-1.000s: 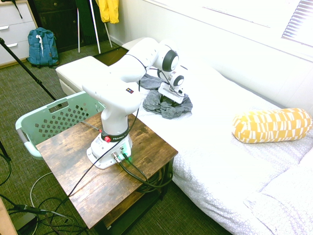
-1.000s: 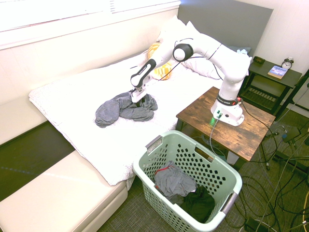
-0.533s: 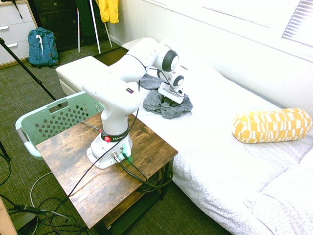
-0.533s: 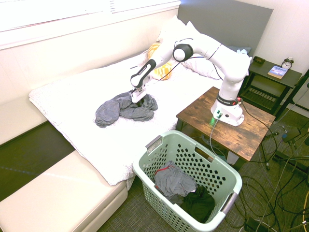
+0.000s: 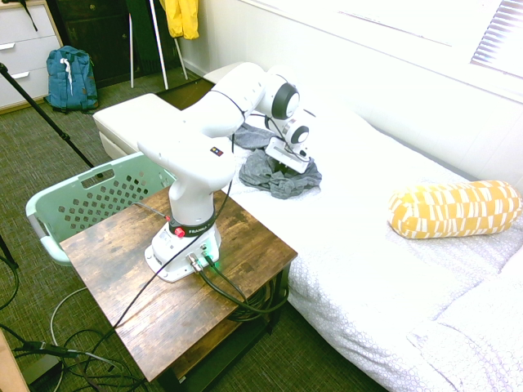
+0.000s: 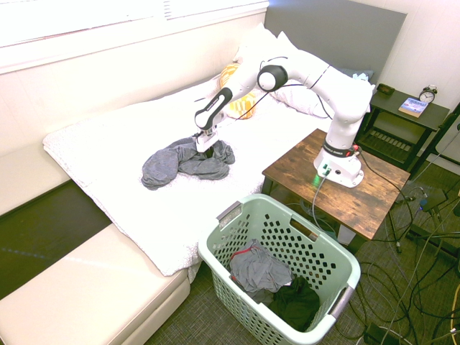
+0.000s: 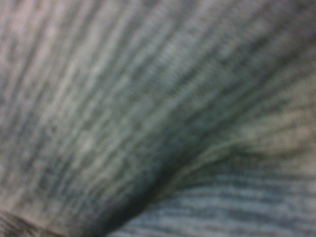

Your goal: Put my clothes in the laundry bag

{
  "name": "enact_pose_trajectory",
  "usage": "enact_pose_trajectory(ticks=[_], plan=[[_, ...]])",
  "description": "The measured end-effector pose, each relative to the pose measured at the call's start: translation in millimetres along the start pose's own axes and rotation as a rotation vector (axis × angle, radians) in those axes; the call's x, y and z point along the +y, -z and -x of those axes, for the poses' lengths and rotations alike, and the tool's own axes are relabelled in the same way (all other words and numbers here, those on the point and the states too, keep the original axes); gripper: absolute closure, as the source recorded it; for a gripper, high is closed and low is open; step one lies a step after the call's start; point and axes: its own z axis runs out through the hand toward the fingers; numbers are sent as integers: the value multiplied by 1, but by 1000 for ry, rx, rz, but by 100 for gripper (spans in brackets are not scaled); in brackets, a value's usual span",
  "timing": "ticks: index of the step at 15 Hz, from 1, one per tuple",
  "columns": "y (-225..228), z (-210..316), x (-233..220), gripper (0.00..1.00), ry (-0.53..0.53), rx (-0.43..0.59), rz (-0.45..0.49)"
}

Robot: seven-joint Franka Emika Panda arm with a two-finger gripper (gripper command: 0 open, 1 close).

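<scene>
Over the bed (image 6: 129, 180) the arm reaches out and tilts steeply down, its gripper (image 6: 206, 149) pressed into the clothes (image 6: 183, 162) heaped on the white cover; whether the fingers have pinched fabric I cannot tell, and the wrist view shows only blurred grey knit

Grey clothes (image 6: 185, 162) heaped on bed; mint laundry bag (image 6: 223, 253) beside it.

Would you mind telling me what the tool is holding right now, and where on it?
The tool is pressed into the clothes on the bed, at the heap's pillow-side end; whether it grips the fabric cannot be told.
</scene>
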Motion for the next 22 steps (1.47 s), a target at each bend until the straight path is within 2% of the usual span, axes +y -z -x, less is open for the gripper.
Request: enact_pose_trajectory(ticks=[3, 6, 11, 14, 16, 19, 22], plan=[[24, 5, 8, 100, -7, 16, -1], [88, 28, 6, 100, -2, 66, -17], [190, 119, -34, 100, 47, 249, -65], [224, 203, -53, 100, 99, 320, -47], [232, 274, -63, 100, 138, 360, -20], [216, 402, -67, 100, 194, 393, 27], [171, 547, -41, 100, 244, 421, 80]])
